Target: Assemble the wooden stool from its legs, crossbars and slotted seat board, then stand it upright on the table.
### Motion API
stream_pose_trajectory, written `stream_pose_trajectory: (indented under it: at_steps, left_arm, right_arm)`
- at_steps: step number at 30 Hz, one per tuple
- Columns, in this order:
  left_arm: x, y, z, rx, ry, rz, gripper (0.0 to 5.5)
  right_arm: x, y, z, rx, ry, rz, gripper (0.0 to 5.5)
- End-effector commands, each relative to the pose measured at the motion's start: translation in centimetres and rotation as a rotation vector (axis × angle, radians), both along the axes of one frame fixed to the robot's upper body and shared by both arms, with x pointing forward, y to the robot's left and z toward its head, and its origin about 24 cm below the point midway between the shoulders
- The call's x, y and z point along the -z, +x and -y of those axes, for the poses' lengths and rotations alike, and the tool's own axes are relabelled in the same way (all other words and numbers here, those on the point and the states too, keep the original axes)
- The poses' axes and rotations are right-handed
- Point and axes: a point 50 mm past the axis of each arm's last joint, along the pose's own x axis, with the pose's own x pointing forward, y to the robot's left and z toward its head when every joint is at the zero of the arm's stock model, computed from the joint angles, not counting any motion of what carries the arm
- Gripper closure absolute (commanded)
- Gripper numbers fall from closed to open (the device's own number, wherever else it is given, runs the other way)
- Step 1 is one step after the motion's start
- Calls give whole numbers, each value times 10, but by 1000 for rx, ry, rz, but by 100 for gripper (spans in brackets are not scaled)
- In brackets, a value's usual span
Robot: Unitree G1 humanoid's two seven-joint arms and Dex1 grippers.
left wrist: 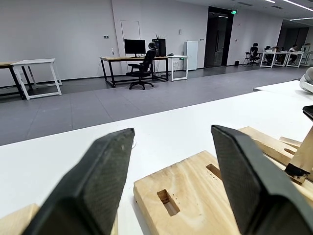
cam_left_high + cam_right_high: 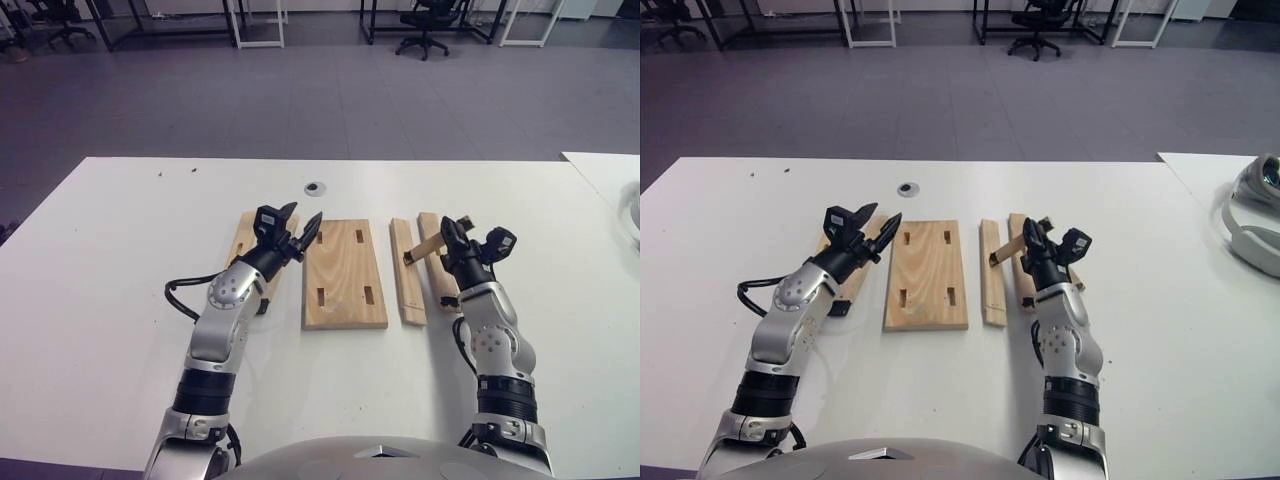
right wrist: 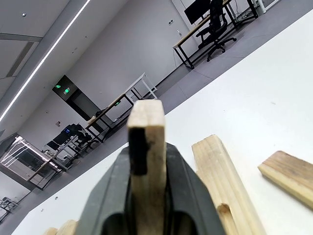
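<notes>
- Right gripper (image 2: 447,235): closed tight on a short crossbar (image 2: 422,249). The bar sticks out past the fingertips toward the robot's left, with its far end tilted down.
- Right wrist view confirms this: both fingers (image 3: 111,182) press flat on the bar's sides.
- One long wooden strip (image 2: 429,224) lies flat on the counter (image 2: 120,260) directly under the right gripper. A second strip (image 2: 407,285) lies just to that gripper's left, under the bar's free end; whether they touch cannot be told.
- Left gripper (image 2: 298,222): fingers partly open, holding nothing, hovering low.
- Slotted seat board (image 2: 345,272): flat, slots up, just right of the left gripper, between both grippers.
- More wooden pieces (image 2: 244,238) lie beneath the left gripper and its wrist.
- A small round object (image 2: 316,187) sits on the counter beyond the left gripper, apart from it.
</notes>
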Motion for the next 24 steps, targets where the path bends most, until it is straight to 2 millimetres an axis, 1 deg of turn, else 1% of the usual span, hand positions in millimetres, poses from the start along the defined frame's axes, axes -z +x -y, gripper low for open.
stream_pose_trajectory:
  at_steps: [1,3,5,7,9,11,13,15,16,17,18,21,23,24]
  left_arm:
    - [0,1,-2,-4,-4,-8,263]
    - [0,1,-1,-4,-6,-8,263]
    - [1,0,-1,-5,-8,-10,263]
    - [2,-1,-3,-12,-8,-14,263]
    - [3,-2,-5,-21,-6,-17,263]
    - [3,-2,-6,-29,-6,-18,263]
    - [4,-4,-8,-35,-6,-21,263]
    - [5,-5,-8,-37,-5,-26,263]
    - [6,-5,-7,-36,-5,-28,263]
    - [6,-5,-7,-36,-5,-28,263]
    - [6,-4,-7,-37,-6,-28,263]
    - [5,-3,-6,-42,-7,-23,263]
    - [4,-2,-6,-45,-9,-19,263]
    - [4,-2,-6,-49,-11,-18,263]
  right_arm:
    - [12,2,5,33,-51,-67,510]
    - [16,3,6,34,-80,-89,510]
    - [23,2,6,15,-180,-128,510]
    - [35,-5,3,-49,-393,-175,510]
    - [47,-14,0,-101,-497,-208,510]
    - [66,-30,-3,-158,-558,-245,510]
    - [89,-49,-3,-205,-564,-297,510]
    - [103,-60,-3,-232,-570,-338,510]
    - [99,-58,-3,-235,-573,-316,510]
    - [92,-51,-3,-235,-583,-275,510]
    - [82,-43,-4,-235,-595,-232,510]
    - [46,-16,-6,-233,-620,-88,510]
    - [31,-8,-8,-239,-633,-37,510]
    - [24,-6,-8,-243,-642,-20,471]
